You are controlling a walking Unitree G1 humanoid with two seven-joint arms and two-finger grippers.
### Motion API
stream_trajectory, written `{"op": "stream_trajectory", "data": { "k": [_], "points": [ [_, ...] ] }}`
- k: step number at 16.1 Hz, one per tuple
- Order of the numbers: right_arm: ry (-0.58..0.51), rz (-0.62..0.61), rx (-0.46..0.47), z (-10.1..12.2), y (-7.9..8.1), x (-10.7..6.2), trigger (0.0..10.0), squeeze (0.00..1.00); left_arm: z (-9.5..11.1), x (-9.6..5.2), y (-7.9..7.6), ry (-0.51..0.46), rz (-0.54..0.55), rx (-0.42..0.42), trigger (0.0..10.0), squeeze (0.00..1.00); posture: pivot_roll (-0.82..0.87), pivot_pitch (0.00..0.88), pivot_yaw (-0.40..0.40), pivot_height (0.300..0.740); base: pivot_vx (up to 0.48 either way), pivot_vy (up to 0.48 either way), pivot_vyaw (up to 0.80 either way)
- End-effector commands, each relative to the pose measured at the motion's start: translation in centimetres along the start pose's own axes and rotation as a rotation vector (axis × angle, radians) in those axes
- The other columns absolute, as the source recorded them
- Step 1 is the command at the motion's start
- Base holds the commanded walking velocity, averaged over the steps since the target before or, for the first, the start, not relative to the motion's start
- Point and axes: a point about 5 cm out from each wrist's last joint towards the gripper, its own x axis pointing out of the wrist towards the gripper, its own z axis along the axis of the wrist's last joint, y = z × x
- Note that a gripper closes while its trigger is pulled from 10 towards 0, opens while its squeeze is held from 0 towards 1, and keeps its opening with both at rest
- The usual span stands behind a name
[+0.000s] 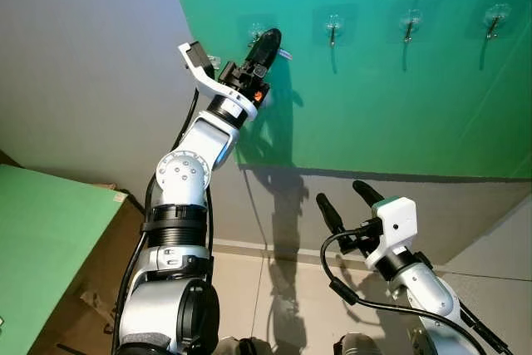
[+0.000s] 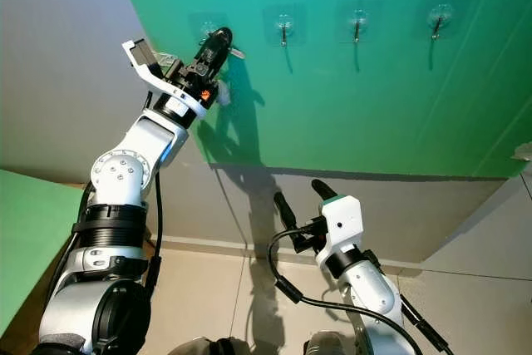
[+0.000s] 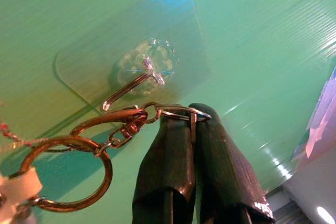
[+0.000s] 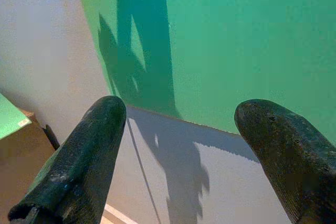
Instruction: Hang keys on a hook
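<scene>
My left gripper (image 1: 268, 41) is raised to the green wall, shut on a small wire ring of the keys (image 3: 176, 112). From that ring a brass clasp (image 3: 113, 123) and a larger brass key ring (image 3: 68, 174) trail off to one side. The clear adhesive hook (image 3: 134, 80) with its metal prong sits just beyond the fingertips, close to the clasp; I cannot tell whether they touch. In the left eye view this hook is the leftmost one (image 1: 256, 31), partly covered by the gripper. My right gripper (image 1: 349, 197) hangs low and open, holding nothing.
Three more clear hooks (image 1: 333, 24) (image 1: 410, 21) (image 1: 496, 16) line the green wall to the right. Below the green panel is a grey wall (image 1: 465, 205) and tiled floor. A green-topped surface (image 1: 41, 239) and a cardboard box (image 1: 91, 280) stand at lower left.
</scene>
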Motion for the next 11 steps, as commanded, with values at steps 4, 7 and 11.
{"op": "stream_trajectory", "data": {
  "k": [4,7,11],
  "points": [
    [0.005,0.012,0.010,0.1,0.4,-0.1,10.0,0.00,0.3,0.9,-0.2,0.011,-0.021,0.043,0.0,0.00,-0.29,0.079,0.162,0.740,0.000,0.000,0.00],
    [0.005,0.011,0.012,0.1,0.5,0.0,10.0,0.00,0.9,1.3,0.1,0.000,-0.011,0.048,0.0,0.00,-0.29,0.081,0.165,0.740,0.000,0.000,0.00],
    [0.007,0.009,0.014,0.0,0.5,-0.1,10.0,0.00,1.6,1.1,0.8,-0.024,0.015,0.061,0.0,0.00,-0.29,0.082,0.164,0.740,0.000,0.000,0.00]
  ]
}}
